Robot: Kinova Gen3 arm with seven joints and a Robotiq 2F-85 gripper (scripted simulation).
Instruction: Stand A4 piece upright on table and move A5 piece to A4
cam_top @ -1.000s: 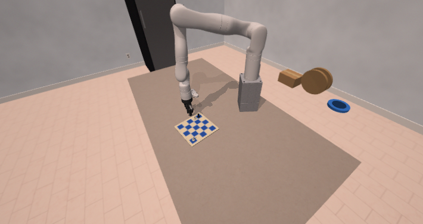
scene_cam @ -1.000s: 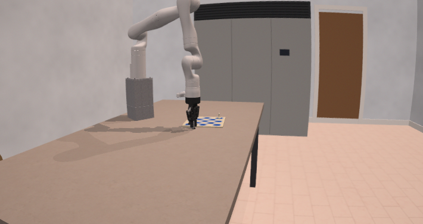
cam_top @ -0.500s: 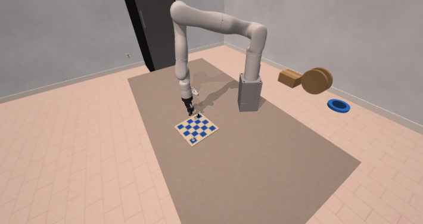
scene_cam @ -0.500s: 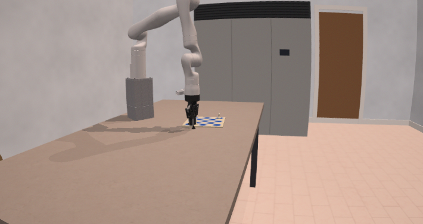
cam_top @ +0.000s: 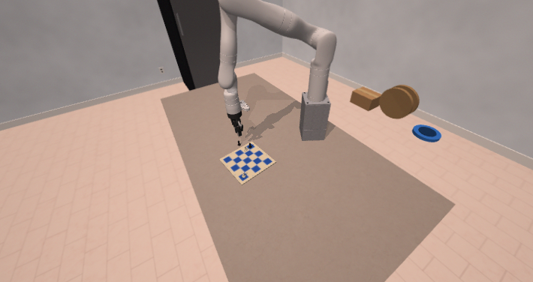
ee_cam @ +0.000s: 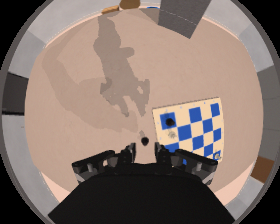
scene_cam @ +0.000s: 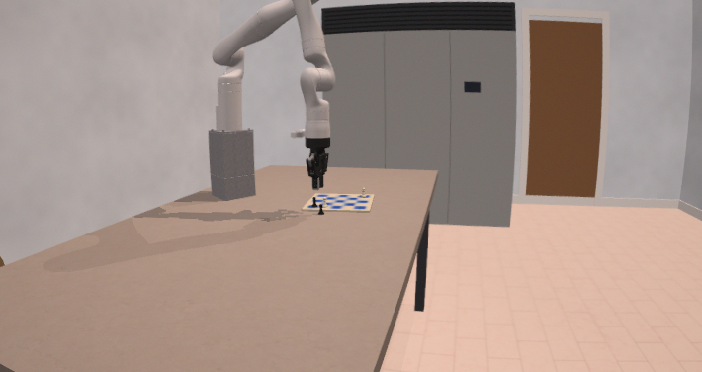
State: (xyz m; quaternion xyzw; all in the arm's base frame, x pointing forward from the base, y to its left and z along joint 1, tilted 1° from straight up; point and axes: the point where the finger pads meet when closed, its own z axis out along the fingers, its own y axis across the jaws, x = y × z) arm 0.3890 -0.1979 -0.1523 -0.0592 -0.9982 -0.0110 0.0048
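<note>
One gripper [scene_cam: 316, 178], mine, hangs above the table [scene_cam: 247, 273] with fingers partly apart and nothing between them. Directly below, a small black piece [scene_cam: 320, 210] stands upright on the table just off the board [scene_cam: 366, 206] edge. Another black piece [cam_top: 250, 145] sits on a board corner square, white piece [cam_top: 243, 175] at the opposite end.

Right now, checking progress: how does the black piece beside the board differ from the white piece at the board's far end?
The black piece is dark; the white piece is pale. The black piece stands on the table, off the board; the white piece stands on a blue edge square. The black piece is close below the open jaws; the white piece is far from them. Both stand upright.
</note>
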